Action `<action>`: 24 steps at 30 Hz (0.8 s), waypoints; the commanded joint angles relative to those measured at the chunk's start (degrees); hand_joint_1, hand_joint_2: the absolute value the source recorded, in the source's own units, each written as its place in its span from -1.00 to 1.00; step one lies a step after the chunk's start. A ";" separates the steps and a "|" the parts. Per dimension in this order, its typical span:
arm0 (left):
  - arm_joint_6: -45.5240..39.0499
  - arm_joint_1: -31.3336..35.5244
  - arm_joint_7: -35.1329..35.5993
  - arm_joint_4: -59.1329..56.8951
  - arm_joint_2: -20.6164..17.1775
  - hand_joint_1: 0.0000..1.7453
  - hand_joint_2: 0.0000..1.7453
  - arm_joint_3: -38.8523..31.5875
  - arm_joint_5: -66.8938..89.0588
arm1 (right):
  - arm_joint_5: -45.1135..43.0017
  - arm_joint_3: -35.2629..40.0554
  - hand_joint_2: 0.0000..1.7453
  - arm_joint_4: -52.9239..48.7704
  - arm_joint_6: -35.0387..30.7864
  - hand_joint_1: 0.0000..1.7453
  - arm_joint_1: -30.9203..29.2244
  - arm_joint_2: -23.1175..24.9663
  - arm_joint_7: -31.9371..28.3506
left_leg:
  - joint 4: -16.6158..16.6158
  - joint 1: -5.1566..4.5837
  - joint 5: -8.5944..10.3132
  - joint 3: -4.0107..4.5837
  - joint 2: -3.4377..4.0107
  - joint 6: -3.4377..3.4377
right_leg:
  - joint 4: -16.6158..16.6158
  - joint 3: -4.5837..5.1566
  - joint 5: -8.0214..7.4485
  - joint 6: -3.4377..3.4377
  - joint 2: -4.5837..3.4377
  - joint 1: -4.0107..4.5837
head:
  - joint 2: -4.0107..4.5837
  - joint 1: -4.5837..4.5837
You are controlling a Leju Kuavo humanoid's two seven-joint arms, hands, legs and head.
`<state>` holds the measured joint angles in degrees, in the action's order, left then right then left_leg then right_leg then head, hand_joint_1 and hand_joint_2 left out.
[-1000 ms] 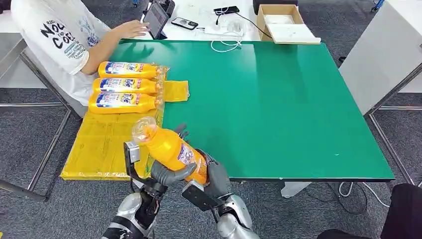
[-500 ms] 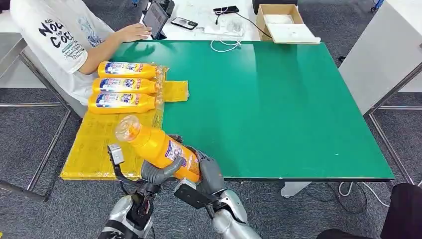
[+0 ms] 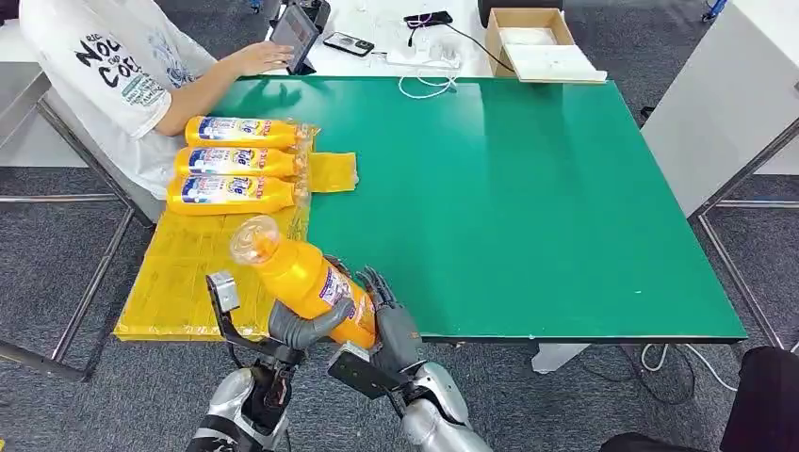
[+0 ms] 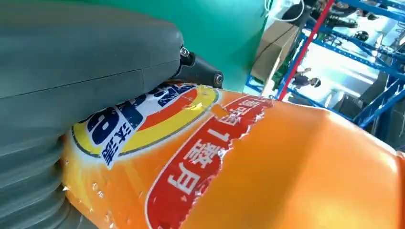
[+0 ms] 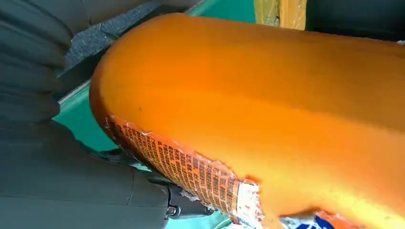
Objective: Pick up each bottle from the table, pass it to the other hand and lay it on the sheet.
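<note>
Nearest, the left robot hand wraps the orange bottle from below, thumb across its label. The right robot hand sits beside the bottle's base with fingers spread; whether it touches, I cannot tell. The bottle tilts over the table edge, cap toward the sheet (three bottles lie farther up). The handover looks nearly finished; next, the left hand should lay it beside them.

Our left hand wraps its thumb over the orange bottle and grips it from below. Our right hand sits just beside the bottle's base, fingers spread and raised. Both forearms rise close together.
</note>
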<state>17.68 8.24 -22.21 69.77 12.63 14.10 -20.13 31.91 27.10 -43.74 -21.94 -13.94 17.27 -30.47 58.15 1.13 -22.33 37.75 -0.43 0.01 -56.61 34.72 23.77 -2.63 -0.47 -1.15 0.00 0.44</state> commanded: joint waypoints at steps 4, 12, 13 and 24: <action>-39.35 11.60 -7.72 -5.30 -1.48 1.00 1.00 -3.55 36.61 | -11.38 -1.11 -1.00 -23.61 7.38 -1.00 8.09 -5.04 -5.73 | 0.07 0.07 -0.05 -0.09 -0.36 0.06 | -0.03 -0.27 0.16 0.13 0.43 0.10 | 0.00 0.02; -47.41 18.43 -11.18 -18.54 -4.88 1.00 1.00 -13.14 45.13 | -15.73 -3.57 -1.00 -38.55 4.18 -1.00 12.58 -5.63 -6.01 | -0.05 0.00 -0.05 -0.31 -0.19 0.05 | 0.01 -0.44 0.11 0.15 0.25 0.05 | 0.00 0.02; -47.26 18.57 -11.45 -18.83 -4.98 1.00 1.00 -13.39 45.07 | -15.77 -3.50 -1.00 -38.76 4.13 -1.00 12.61 -5.69 -5.85 | -0.03 0.02 -0.02 -0.20 -0.11 0.03 | 0.00 -0.30 0.05 0.10 0.12 0.05 | 0.00 0.07; -57.68 25.96 2.45 -39.89 -12.03 1.00 1.00 -12.92 74.52 | -23.84 -7.70 -1.00 -47.46 -5.63 -1.00 14.00 -3.64 -9.53 | -0.01 0.03 -0.09 -0.37 -0.01 0.03 | -0.03 -0.45 0.11 0.18 0.04 0.07 | 0.00 0.04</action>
<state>-38.43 26.60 -27.64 50.63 6.75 1.68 39.75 11.80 23.30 -83.91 -24.46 -0.45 13.60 -39.63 58.16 1.16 -22.29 37.77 -0.48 0.00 -56.63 34.64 23.74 -2.63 -0.48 -1.13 0.00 0.48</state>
